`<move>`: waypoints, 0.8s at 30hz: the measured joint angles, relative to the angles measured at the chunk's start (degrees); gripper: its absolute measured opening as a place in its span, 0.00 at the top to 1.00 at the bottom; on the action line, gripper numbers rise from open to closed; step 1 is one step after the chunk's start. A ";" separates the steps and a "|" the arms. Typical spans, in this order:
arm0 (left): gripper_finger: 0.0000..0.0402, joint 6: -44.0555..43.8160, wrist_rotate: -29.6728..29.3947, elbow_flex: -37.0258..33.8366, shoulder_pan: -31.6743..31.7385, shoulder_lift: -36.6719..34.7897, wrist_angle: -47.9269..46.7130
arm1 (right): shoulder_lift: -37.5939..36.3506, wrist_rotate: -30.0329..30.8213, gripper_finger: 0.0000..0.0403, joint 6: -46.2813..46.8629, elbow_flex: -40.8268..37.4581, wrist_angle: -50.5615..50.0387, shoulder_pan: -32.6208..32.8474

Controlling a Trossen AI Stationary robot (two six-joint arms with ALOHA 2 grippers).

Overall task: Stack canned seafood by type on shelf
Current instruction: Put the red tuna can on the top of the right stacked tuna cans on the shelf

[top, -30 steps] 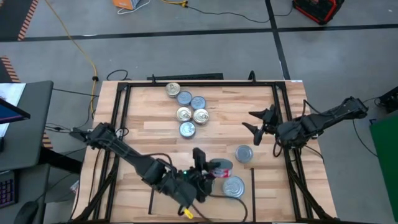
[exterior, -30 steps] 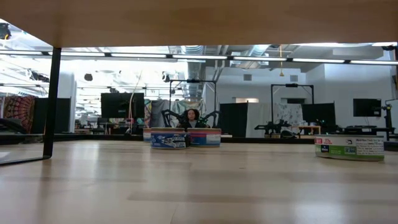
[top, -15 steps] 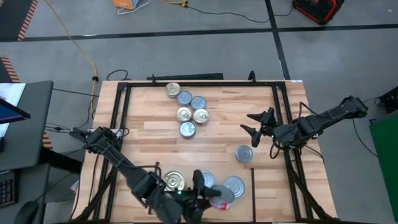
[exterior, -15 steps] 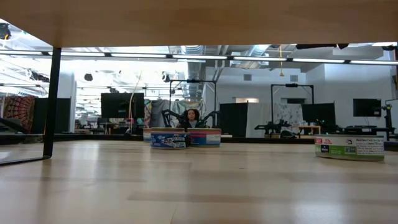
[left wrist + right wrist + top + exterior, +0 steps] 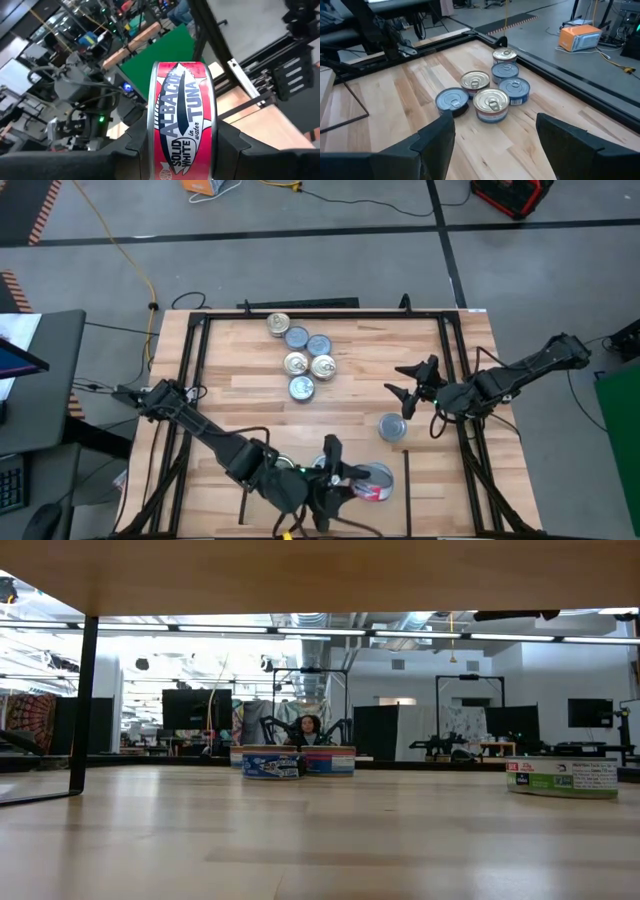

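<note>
My left gripper (image 5: pixel 345 476) is over the shelf (image 5: pixel 406 480) at the table's near edge, shut on a tin of canned seafood (image 5: pixel 182 120) with a red "Albacore Tuna" side. A silver-topped tin (image 5: pixel 380 474) lies just beyond the fingers. Another silver tin (image 5: pixel 392 427) sits alone right of centre. Several gold-topped and silver-topped tins (image 5: pixel 305 355) rest flat in a cluster at the far centre; the right wrist view shows them too (image 5: pixel 490 95). My right gripper (image 5: pixel 408 387) hovers open by the right rail, facing that cluster. My left gripper pinches the red tin between its two fingers, one finger (image 5: pixel 135 145) on each flat face. The red side wall (image 5: pixel 182 150) faces the wrist camera, and the tin is tilted in the hold, a flat face turned largely upward. Whether it touches the tins below, I cannot tell.
A black metal frame (image 5: pixel 190 380) runs around the wood table top. In the low view two tins (image 5: pixel 290 761) stand at the far middle and one (image 5: pixel 560 778) at the right. Bare wood lies between the cluster and the shelf.
My left gripper, keeping the red tin, dipped toward the table's near edge, then came back toward the table's right over the shelf, turning its wrist. Its arm now hides the gold-topped and silver-topped tins that showed on the shelf half a second ago.
</note>
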 joint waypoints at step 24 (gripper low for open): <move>0.68 0.52 -10.00 17.62 -0.97 14.82 -14.58 | -0.77 0.09 0.25 -1.07 0.04 -0.70 0.37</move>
